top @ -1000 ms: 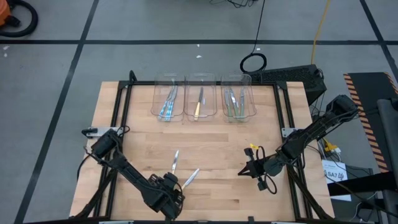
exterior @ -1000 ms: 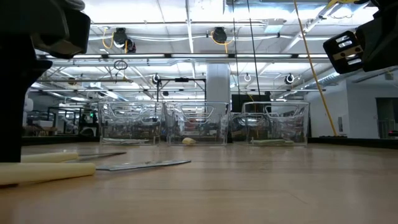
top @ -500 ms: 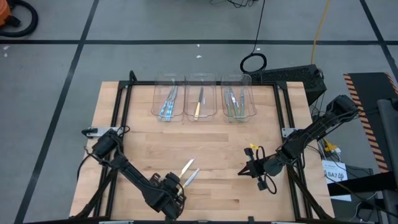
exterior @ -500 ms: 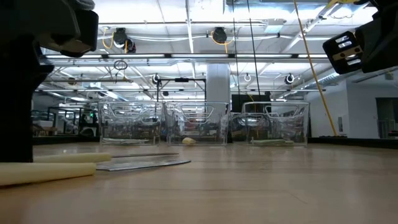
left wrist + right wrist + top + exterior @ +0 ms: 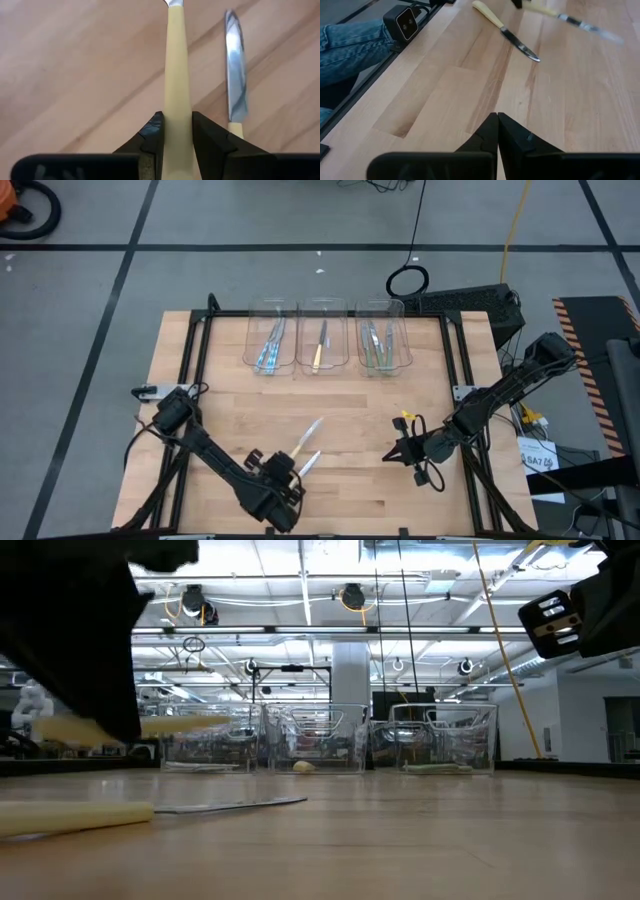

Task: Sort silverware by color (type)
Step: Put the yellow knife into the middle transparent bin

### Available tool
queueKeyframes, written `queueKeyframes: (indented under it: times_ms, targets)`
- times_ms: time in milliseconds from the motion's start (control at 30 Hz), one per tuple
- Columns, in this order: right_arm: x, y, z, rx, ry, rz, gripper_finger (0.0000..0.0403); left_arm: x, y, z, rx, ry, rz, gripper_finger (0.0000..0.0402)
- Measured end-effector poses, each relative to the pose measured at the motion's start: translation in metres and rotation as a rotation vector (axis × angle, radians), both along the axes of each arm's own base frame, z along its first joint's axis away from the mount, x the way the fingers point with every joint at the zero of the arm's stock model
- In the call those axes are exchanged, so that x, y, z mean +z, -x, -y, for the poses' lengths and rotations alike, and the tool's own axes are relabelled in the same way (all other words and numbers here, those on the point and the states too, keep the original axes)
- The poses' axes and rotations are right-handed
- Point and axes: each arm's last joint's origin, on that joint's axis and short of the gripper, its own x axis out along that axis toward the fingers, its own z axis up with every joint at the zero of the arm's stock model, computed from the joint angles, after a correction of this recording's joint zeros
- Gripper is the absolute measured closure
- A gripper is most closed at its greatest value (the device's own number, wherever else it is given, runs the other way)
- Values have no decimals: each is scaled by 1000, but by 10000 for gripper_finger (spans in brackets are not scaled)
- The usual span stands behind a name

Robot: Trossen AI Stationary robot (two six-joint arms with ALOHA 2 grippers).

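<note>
Three clear bins [image 5: 322,340] at table's far edge hold most silverware. Left tool [image 5: 177,135] clamps yellow-handled utensil [image 5: 305,437], lifted; yellow-handled knife [image 5: 307,463] remains on table [image 5: 400,390]. Right tool [image 5: 497,131] shut, empty, waiting right of centre.

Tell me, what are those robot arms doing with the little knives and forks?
They are sorting silverware by handle colour into three clear bins at the table's far side. The left gripper has its fingers shut on a pale yellow-handled utensil and holds it off the wooden table. A yellow-handled knife lies on the table beside it. The right gripper waits over the table with its fingers shut, holding nothing.
</note>
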Motion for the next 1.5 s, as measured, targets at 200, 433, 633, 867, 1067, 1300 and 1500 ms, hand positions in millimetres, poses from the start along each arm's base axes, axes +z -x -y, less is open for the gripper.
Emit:
queueKeyframes:
  times_ms: [200,433,633,867,1067,1300,1500]
  targets:
    - [0,0,0,1,2,1,401,29,-14,-1,-53,-47,42,319]
    - [0,0,0,10,18,7,401,69,-35,-4,-143,-114,156,319]
    - [0,0,0,6,16,7,401,101,-46,-9,-197,-228,246,319]
    - [0,0,0,-6,21,12,401,114,-52,-15,-218,-332,290,319]
    - [1,-2,4,-106,76,57,401,117,-53,-17,-209,-431,334,319]
    - [5,-4,7,-244,132,139,401,118,-53,-15,-187,-536,401,319]
    - [19,-10,5,-293,79,274,401,101,-63,-15,-179,-595,395,319]
